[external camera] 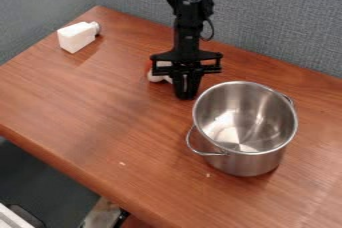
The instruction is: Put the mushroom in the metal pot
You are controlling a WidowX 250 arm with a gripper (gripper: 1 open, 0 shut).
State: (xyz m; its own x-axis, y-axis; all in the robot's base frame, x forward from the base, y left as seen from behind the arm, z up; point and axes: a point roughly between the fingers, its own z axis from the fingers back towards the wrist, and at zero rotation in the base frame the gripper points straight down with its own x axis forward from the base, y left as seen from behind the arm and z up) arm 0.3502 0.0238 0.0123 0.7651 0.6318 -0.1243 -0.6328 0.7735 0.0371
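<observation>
Surface: we record a reddish-brown wooden table point(94, 112) set against a grey wall.
Arm: we note one dark robot arm coming down from the top of the view, its tool pointing straight down at the tabletop.
Gripper point(185, 84): we see the black fingers drawn close together just above the wood, narrow at the tips. Whether they are clenched on something we cannot tell; the fingers hide what lies between them.
Mushroom point(162, 69): we can list only a small pale patch showing at the left side of the gripper, low on the table; the cap is partly visible and the rest is hidden behind the fingers.
Metal pot point(243, 127): we enter a shiny steel cylinder standing upright on the table, just to the right of and nearer the camera than the gripper, apart from it. Its interior shows only bright reflections.
Handle: we note a thin wire bail hanging down the pot's near-left side.
White block point(79, 36): we list a pale rectangular piece at the table's far-left corner, well apart from the gripper.
</observation>
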